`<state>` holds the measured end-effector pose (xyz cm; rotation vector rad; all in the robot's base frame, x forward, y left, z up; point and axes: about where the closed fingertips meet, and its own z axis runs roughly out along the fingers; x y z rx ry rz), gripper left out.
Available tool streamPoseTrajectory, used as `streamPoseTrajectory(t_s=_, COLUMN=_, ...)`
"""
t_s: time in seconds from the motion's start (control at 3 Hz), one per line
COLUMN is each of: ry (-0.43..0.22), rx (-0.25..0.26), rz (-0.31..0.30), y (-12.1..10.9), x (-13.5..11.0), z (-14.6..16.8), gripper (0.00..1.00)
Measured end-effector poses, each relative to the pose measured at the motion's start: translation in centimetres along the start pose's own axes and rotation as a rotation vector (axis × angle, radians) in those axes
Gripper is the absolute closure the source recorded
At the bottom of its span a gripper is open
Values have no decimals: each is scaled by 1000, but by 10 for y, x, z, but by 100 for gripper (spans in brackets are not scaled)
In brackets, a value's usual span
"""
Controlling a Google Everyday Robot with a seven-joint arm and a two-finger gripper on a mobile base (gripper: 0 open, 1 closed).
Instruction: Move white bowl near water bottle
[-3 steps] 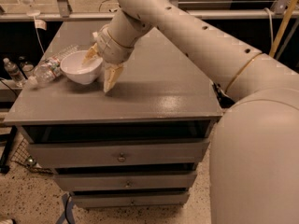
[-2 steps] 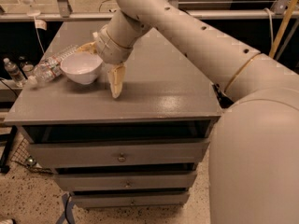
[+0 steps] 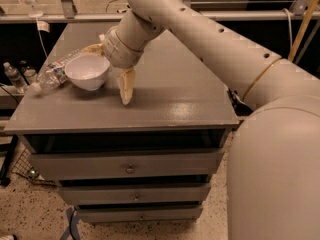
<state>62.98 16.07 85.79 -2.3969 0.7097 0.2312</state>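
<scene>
The white bowl sits upright on the left part of the grey cabinet top. The water bottle lies on its side right behind and left of the bowl, touching or nearly touching it, with its white cap toward the left edge. My gripper is open at the bowl's right side. One tan finger points down onto the top just right of the bowl. The other finger reaches behind the bowl's far rim. Neither finger clasps the bowl.
The cabinet has several drawers under the top. Two small bottles stand on a lower ledge off the left side. A metal frame and cables run along the back. My large arm crosses the right half of the top.
The front finger has swung slightly right and down, away from the bowl, widening the jaws. The bowl and bottle have stayed in place.
</scene>
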Motion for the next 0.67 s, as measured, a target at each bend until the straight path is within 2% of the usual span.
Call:
streamPoseTrajectory(t_s=0.33, ry=16, rx=52, rz=-1, y=-5, x=6, z=-25, gripper=0)
streamPoseTrajectory(t_s=0.67, ry=46, rx=86, rz=26, y=-2, x=24, z=-50, gripper=0)
